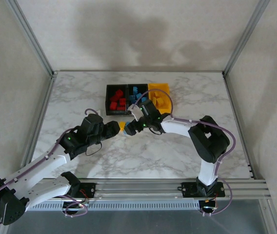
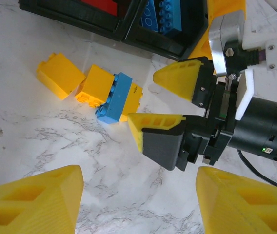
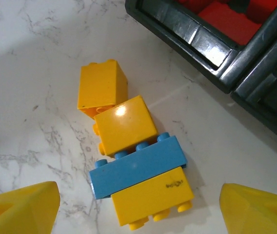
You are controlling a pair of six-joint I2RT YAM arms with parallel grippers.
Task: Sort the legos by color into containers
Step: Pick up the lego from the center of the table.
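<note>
Here, left pincer (image 2: 138, 195) part open, right pincer (image 2: 146, 100) wide beside clustered yellow-blue legos (image 2: 113, 97), containers (image 2: 104, 30) cropped at top edge.

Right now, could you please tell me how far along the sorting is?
Mostly done: red bricks lie in the left black bin, blue bricks in the middle bin, yellow bricks in the yellow bin. Nothing is in hand: left claw and right claw are open. Left on the table: a blue brick sandwiched between two yellow ones, plus a loose yellow brick beside them.
</note>
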